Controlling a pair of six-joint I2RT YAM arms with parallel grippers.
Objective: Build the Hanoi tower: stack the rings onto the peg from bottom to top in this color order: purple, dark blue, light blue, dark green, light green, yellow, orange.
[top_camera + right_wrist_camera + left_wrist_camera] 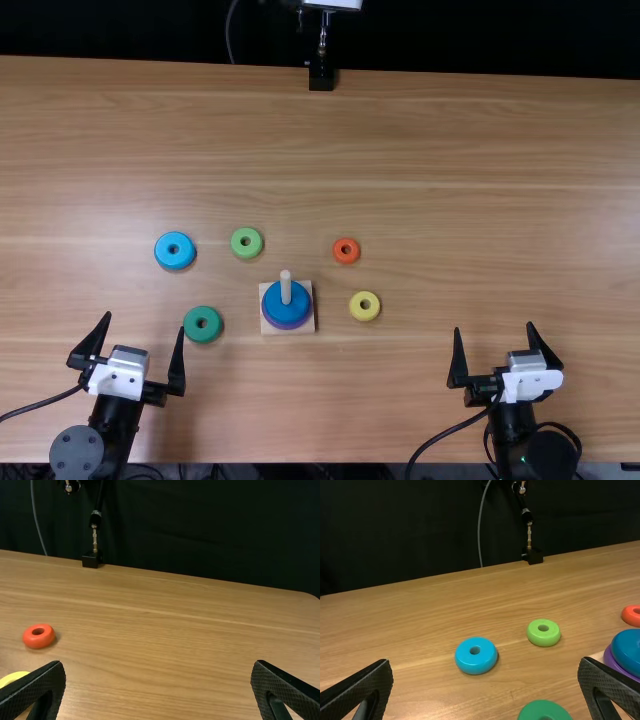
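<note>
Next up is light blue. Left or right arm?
Left, I'd say. The light blue ring lies left of the peg, nearer the open left gripper; the right gripper is across the peg from it.

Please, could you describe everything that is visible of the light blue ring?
The light blue ring is thick and round, with rounded edges, a small central hole and a smooth, glossy surface like painted wood or plastic. It lies flat on the table, left of the light green ring, touching neither that ring nor a gripper.
</note>
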